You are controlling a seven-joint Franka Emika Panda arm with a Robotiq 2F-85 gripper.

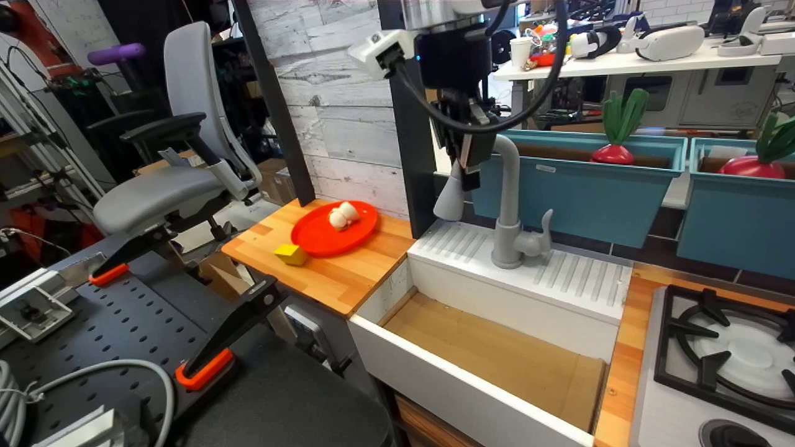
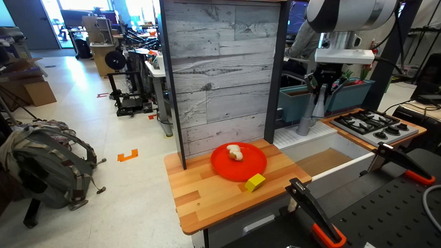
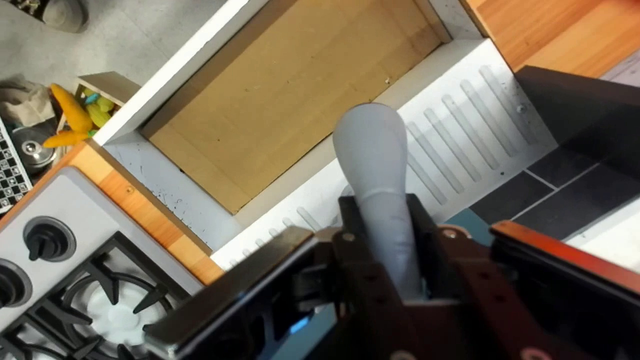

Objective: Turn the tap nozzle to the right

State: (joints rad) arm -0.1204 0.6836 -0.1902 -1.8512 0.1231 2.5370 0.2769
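Note:
The tap nozzle is the grey downturned end of the gooseneck spout on the white ribbed ledge behind the sink. In an exterior view its flared tip hangs over the ledge, left of the tap's upright pipe. It also shows in an exterior view and in the wrist view. My gripper has its two black fingers on either side of the nozzle, just above the flared tip, and appears shut on it. The gripper hides part of the spout's arch. The short handle stands right of the tap base.
The white sink with a cardboard floor lies in front of the tap. Teal planters stand close behind it. A dark post rises on the left. A stove is on the right. A red plate and yellow block are left.

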